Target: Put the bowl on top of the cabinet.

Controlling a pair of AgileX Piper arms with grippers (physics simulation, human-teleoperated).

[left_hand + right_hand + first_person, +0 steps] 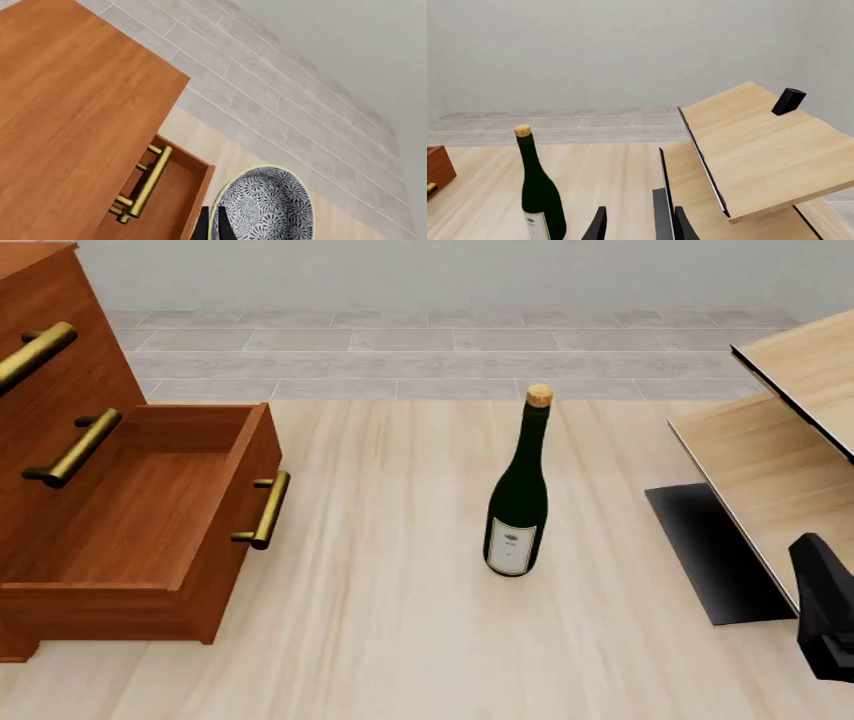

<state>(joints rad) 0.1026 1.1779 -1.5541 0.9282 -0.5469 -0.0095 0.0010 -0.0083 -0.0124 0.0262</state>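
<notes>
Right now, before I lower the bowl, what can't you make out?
- Bowl: in the left wrist view only, cut off by the frame edge; absent from the front view.
- Left claw: only tips show; grip unclear.
- Cabinet: top cropped in the front view.
- Right claw: tips apart, rest hidden.

One bowl (267, 207), one cabinet (94, 490), one bottle (518, 490), two panels (760, 150).

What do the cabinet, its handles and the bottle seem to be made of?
Cabinet: reddish-brown wood, satin finish, visible grain. Handles: probably brass, a yellow metallic sheen. Bottle: likely dark green glass, glossy, with what looks like a cork stopper and a pale label.
</notes>
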